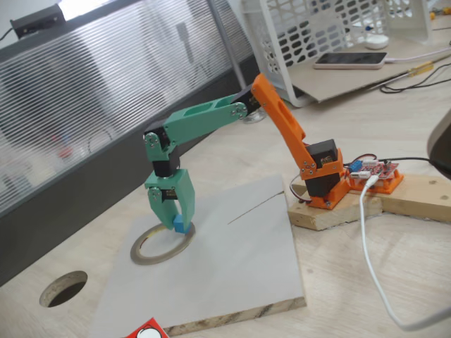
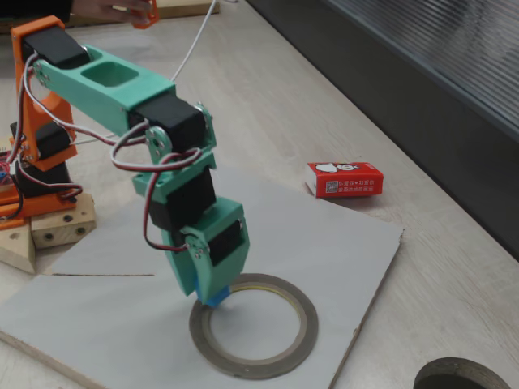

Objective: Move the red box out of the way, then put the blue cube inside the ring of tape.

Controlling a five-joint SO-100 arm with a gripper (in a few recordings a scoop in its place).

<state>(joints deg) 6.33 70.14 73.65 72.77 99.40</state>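
The jaws (image 2: 216,295) hold the blue cube (image 2: 216,297) right over the near band of the ring of tape (image 2: 302,324), not its hollow, which lies just beyond. The red box (image 2: 345,179) rests well apart on the table (image 2: 454,267).

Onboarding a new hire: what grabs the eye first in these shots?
The green-and-orange arm reaching down over the grey board, its gripper shut on the blue cube right at the rim of the ring of tape. Next, the red box lying off the board beyond its far edge.
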